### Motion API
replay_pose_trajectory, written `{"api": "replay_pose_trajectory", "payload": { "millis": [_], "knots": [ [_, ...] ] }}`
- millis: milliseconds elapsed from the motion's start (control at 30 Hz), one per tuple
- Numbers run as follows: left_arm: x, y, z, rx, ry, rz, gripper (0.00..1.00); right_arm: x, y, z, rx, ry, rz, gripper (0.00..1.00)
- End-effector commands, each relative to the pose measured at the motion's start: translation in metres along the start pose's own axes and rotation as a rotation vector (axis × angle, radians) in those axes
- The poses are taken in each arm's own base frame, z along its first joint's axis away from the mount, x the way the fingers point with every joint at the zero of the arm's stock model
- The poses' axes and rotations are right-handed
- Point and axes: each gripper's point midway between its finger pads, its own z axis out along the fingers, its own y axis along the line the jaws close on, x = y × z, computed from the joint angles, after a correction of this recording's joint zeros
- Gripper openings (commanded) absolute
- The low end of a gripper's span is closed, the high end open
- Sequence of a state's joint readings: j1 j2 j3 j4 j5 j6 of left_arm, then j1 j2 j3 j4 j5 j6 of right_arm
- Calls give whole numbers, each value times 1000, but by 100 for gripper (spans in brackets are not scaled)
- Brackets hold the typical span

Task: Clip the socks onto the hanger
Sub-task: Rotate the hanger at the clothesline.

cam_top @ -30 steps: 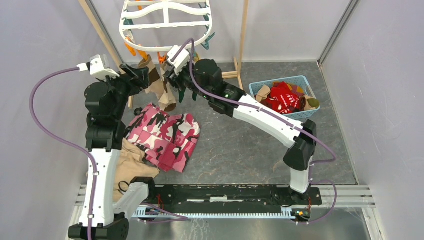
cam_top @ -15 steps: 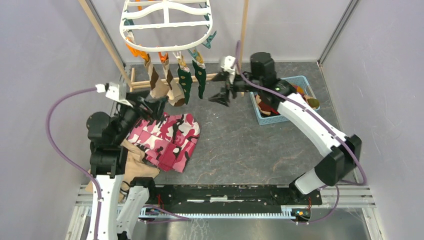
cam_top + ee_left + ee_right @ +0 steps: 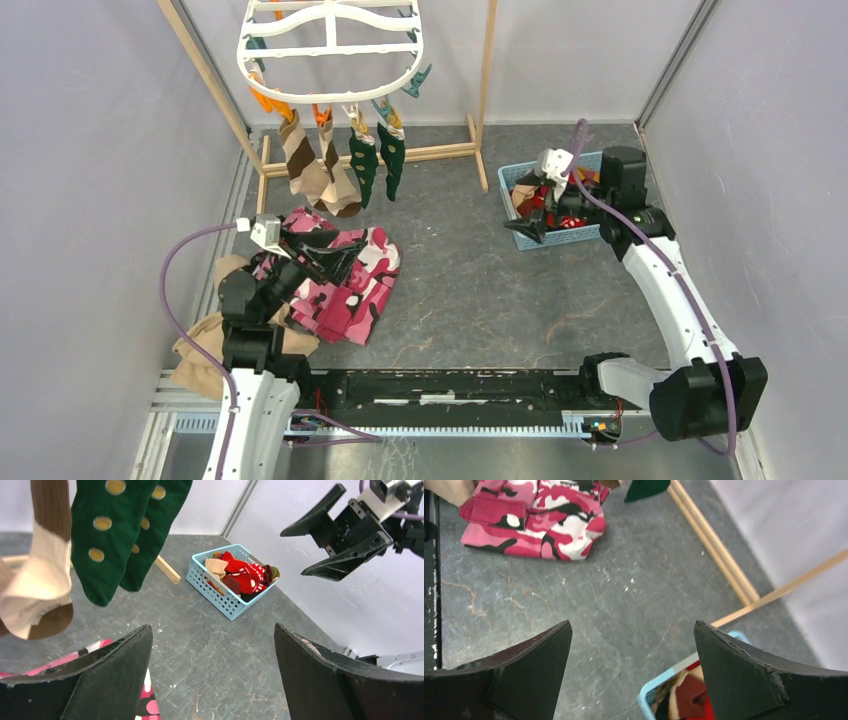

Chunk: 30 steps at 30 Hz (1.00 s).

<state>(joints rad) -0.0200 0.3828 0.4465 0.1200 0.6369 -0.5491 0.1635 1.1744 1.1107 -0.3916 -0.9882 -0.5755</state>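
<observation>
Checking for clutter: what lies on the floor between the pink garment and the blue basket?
Only bare grey floor separates garment and basket, shown in the top view.

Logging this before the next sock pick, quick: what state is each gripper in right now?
Left gripper: open, holding nothing.
Right gripper: open, holding nothing.

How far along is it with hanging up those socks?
Done: four socks hang clipped under the hanger, two brown-striped socks and two green socks. In hand: nothing; the left gripper and right gripper are both open and empty, the right one by the blue basket. Left: the red and tan socks piled in that basket.
</observation>
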Motion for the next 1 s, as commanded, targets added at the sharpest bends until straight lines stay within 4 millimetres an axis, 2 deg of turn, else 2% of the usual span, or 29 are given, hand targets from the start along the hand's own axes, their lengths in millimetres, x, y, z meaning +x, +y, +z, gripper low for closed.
{"api": "replay_pose_trajectory", "payload": {
  "millis": [0, 133, 200, 267, 433, 533, 600, 767, 833, 867, 967],
  "knots": [
    [2, 16, -3, -67, -96, -66, 94, 26, 11, -11, -16, -27, 13, 98],
    [16, 58, -14, -219, -205, -35, 93, 46, 14, -7, -24, -21, 49, 98],
    [18, 64, -17, -210, -296, -50, 92, 53, 17, -3, -55, -26, 83, 98],
    [10, 70, -21, -225, -385, -73, 92, 58, 19, 0, -79, -27, 111, 98],
    [21, 97, -16, -309, -381, -80, 92, 62, 23, 10, -133, -37, 139, 98],
    [29, 104, -9, -318, -339, -103, 92, 47, 7, 30, -64, -43, 107, 98],
    [35, 105, -4, -313, -311, -132, 92, 30, -3, 46, -6, -81, 50, 98],
    [51, 110, -2, -326, -250, -201, 93, -25, -18, 95, 47, -235, 34, 98],
    [57, 115, -4, -357, -235, -225, 93, -38, -23, 122, 30, -249, 108, 98],
    [60, 118, -6, -381, -228, -246, 93, -36, -24, 138, 17, -242, 143, 98],
    [72, 134, -14, -490, -213, -331, 92, -48, -26, 173, -7, -247, 211, 98]
  ]
}}
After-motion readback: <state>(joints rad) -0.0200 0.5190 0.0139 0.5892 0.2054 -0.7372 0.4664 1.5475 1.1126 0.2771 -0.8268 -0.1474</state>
